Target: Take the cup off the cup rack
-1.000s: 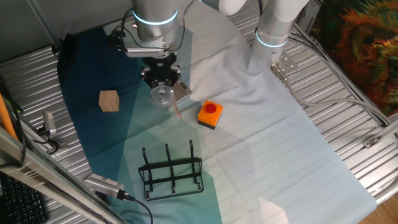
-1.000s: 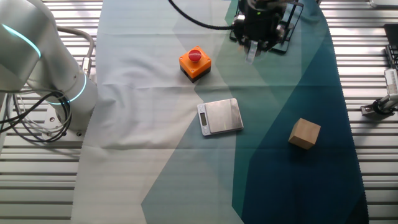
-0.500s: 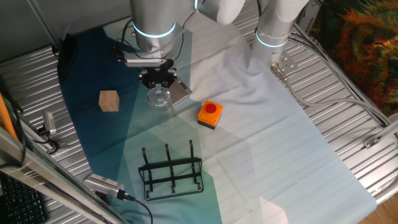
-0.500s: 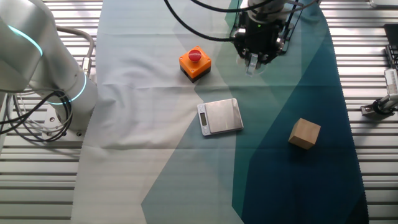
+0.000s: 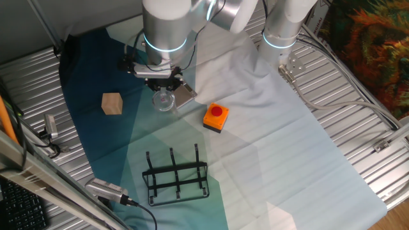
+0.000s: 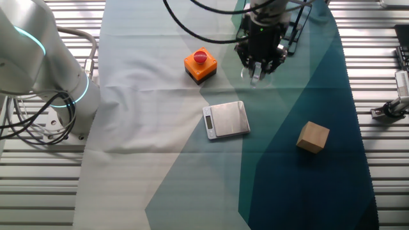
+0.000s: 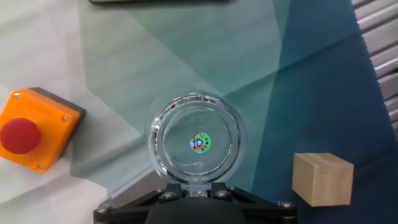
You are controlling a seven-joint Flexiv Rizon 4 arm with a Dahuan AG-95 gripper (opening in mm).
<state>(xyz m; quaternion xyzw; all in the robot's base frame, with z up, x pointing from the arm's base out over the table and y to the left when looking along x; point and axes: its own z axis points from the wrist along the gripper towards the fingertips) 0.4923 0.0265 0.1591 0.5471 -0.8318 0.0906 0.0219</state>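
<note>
In the hand view the cup [image 7: 196, 142] fills the lower middle of the frame: clear glass, seen mouth-on as bright rings around a small green sticker, its near edge clamped in the gripper [image 7: 198, 194], whose black fingers close on it. An orange button box [image 7: 36, 129] sits at the left edge and a wooden cube [image 7: 322, 178] at lower right. In one fixed view the cup [image 5: 163, 99] hangs under the gripper [image 5: 163, 84] at upper centre, well apart from the black rack [image 5: 176, 175] low in the frame. Since half a second ago the arm has shifted slightly right; the cup stays gripped.
</note>
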